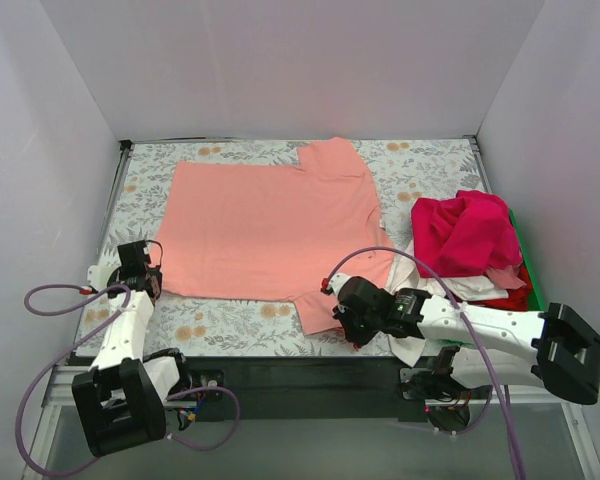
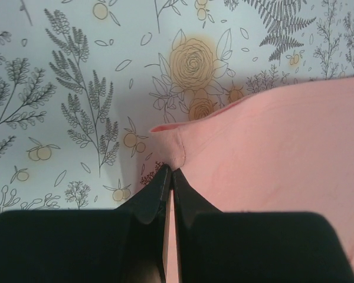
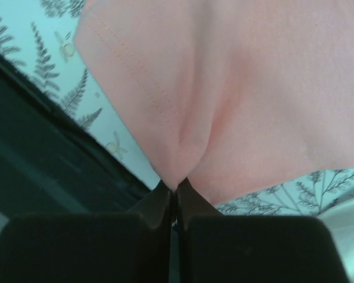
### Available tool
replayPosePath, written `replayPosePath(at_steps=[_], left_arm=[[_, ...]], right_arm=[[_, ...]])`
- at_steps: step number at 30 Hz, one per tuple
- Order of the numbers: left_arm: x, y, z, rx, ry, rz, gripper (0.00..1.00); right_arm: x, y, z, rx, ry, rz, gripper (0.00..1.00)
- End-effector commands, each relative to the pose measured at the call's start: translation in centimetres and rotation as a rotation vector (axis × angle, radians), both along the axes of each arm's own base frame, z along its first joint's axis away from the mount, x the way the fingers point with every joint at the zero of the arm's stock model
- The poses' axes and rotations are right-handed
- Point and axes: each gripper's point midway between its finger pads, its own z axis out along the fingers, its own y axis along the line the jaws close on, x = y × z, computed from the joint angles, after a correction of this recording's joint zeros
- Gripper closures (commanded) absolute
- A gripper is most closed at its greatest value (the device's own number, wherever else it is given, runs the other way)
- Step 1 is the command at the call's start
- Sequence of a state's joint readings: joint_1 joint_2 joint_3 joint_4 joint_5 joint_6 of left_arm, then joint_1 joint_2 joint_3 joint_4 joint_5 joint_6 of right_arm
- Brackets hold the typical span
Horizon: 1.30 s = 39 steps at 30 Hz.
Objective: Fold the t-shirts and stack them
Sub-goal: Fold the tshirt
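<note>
The flat shirt (image 1: 265, 230) is lying spread across the middle of the bench (image 1: 230, 322). The pile (image 1: 465, 235) is sitting to its right, over the tray (image 1: 529, 272) at the bench's right edge. The left claw (image 2: 171, 172) is pinching the flat shirt's near left corner, and the right claw (image 3: 177, 186) its near right corner.

The salmon-pink t-shirt (image 1: 270, 230) is plain. Beneath it the pale desk (image 1: 430, 165) bears grey ferns and yellow-orange flowers. Right of that shirt lie a magenta t-shirt (image 1: 465, 232), a white t-shirt (image 1: 458, 287), a red t-shirt (image 1: 508, 298) and a green tray (image 1: 532, 280).
</note>
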<state>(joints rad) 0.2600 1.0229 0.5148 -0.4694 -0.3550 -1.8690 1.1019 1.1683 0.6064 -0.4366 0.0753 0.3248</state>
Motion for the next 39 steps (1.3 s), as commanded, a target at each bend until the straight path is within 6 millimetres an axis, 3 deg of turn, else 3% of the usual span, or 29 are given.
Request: replayPosePath(at_steps=[1, 7, 8, 13, 16, 20, 24, 25, 31, 39], left_arm=[[-2.1, 0.8, 0.1, 0.016, 0.007, 0.105, 1.00], [-0.6, 0.0, 0.9, -0.011, -0.037, 0.042, 1.00], [-0.3, -0.1, 0.8, -0.018, -0.030, 0.034, 1.00], [1.9, -0.6, 1.9, -0.051, -0.052, -0.016, 1.00], [2.7, -0.5, 2.1, -0.059, -0.061, -0.020, 1.00], [5.5, -0.6, 3.7, -0.051, -0.121, -0.087, 1.00], [7.5, -0.5, 4.1, -0.061, -0.119, -0.110, 1.00], [7.8, -0.4, 3.4, -0.068, -0.096, -0.114, 1.00], [10.3, 0.2, 3.9, -0.048, -0.097, -0.144, 1.00], [13.4, -0.1, 3.1, -0.072, -0.102, -0.209, 1.00]], right_arm=[[-3.2, -0.6, 0.4, 0.020, 0.114, 0.030, 0.99], [0.4, -0.8, 2.5, -0.016, -0.052, -0.056, 0.99], [1.8, -0.6, 3.6, -0.011, -0.100, -0.091, 0.99], [5.6, -0.8, 5.4, -0.005, -0.138, -0.172, 0.99], [9.0, -1.1, 6.6, -0.009, -0.192, -0.240, 0.99], [12.2, -0.8, 8.0, -0.001, -0.217, -0.271, 0.99], [15.7, -0.9, 9.1, -0.008, -0.245, -0.320, 0.99], [16.2, -1.0, 9.2, -0.014, -0.249, -0.323, 0.99], [20.3, -1.2, 10.6, -0.019, -0.284, -0.337, 0.99], [25.2, -1.5, 10.8, -0.051, -0.299, -0.326, 0.99]])
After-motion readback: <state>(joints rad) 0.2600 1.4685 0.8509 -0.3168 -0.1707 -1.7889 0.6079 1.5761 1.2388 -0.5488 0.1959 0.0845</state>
